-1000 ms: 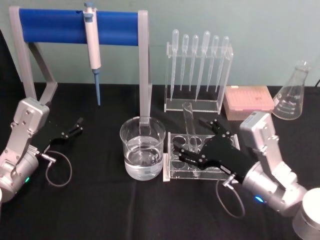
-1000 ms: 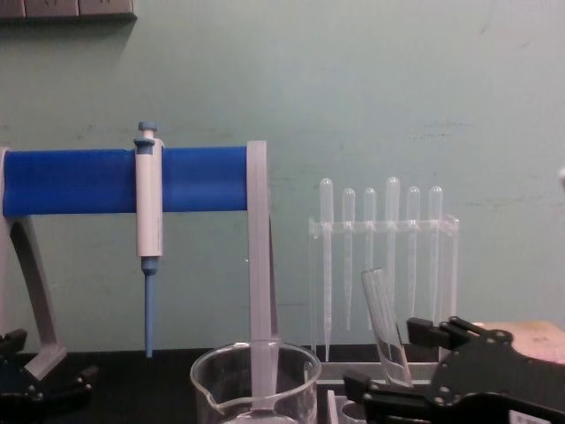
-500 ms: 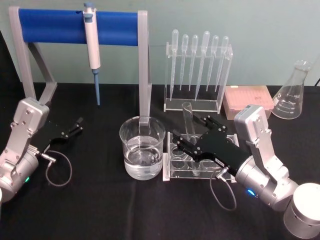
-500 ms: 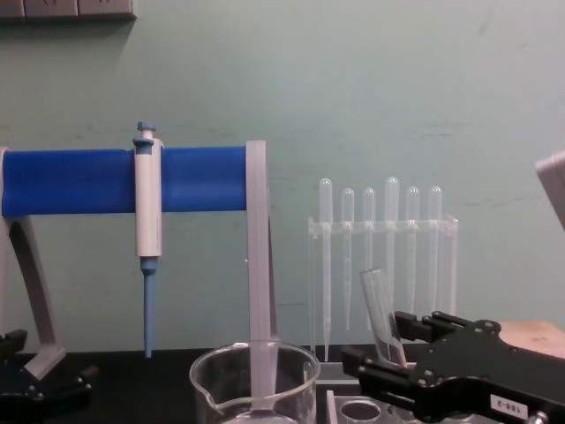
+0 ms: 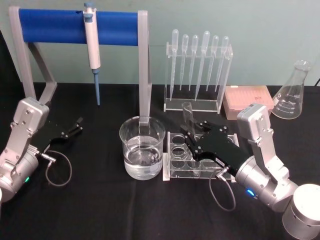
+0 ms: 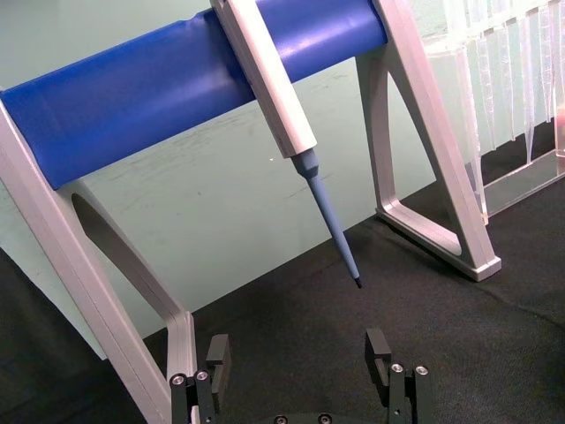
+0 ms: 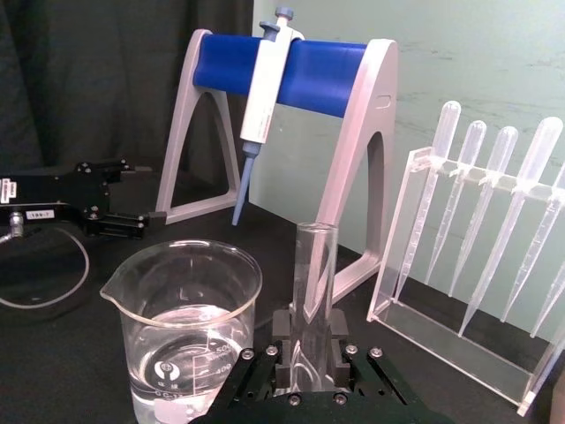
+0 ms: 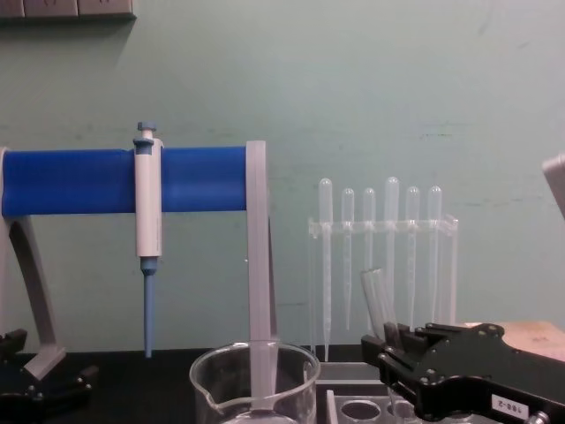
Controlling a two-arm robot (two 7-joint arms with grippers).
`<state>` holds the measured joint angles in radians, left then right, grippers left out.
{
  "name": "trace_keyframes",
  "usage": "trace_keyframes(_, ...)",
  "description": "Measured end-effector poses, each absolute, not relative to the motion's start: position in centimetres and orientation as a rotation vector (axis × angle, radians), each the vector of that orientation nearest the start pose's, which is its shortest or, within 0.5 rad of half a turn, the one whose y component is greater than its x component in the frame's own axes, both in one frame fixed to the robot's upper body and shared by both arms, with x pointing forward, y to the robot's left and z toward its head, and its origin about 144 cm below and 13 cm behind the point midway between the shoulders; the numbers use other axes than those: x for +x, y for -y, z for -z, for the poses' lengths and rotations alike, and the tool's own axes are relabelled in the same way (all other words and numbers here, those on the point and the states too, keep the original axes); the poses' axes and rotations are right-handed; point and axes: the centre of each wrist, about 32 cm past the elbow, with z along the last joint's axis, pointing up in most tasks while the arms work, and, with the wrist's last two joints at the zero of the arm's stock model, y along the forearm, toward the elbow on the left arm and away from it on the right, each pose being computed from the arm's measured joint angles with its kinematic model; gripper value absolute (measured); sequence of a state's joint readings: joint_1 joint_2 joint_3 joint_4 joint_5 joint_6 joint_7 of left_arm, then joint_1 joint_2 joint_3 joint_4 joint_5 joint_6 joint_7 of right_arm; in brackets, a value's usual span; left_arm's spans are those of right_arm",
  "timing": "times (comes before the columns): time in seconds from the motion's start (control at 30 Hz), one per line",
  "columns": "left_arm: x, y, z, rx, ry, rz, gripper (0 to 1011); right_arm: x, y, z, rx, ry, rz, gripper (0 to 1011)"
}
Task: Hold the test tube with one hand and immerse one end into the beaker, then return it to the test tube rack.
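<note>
Right wrist view catches it: right gripper (image 7: pixel 311 343) fingers clenched on the test tube (image 7: pixel 313 265). Head view places the tube tilted at the rack (image 5: pixel 172 167), beside the beaker (image 5: pixel 142 147). Left gripper (image 5: pixel 78 126) parked left, fingers spread. Black desk (image 5: pixel 100 200), green wall (image 5: pixel 260 30).

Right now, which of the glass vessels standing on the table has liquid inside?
The beaker, wide and short, beside the test tube rack: clear liquid fills its lower part. The conical flask at the right looks empty.
</note>
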<state>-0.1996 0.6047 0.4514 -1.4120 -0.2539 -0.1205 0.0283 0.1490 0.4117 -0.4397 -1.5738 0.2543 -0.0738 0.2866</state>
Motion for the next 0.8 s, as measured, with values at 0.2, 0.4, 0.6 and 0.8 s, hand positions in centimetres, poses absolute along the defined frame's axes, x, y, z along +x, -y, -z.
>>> trace_keyframes(0.2, 48.9, -31.0, -114.0, 0.304, 0.285, -1.248, 1000, 47.1, 21.8, -116.4, -0.076, 0.163, 0.872, 238)
trace_keyframes(0.4, 48.9, -31.0, -114.0, 0.304, 0.285, -1.248, 1000, 46.3, 22.2, -117.8, -0.013, 0.149, 0.879, 239)
trace_keyframes(0.6, 48.9, -31.0, -114.0, 0.304, 0.285, -1.248, 1000, 45.8, 22.6, -119.6, 0.059, 0.111, 0.894, 238)
trace_keyframes(0.8, 48.9, -31.0, -114.0, 0.304, 0.285, -1.248, 1000, 45.6, 23.0, -121.7, 0.095, 0.083, 0.898, 238)
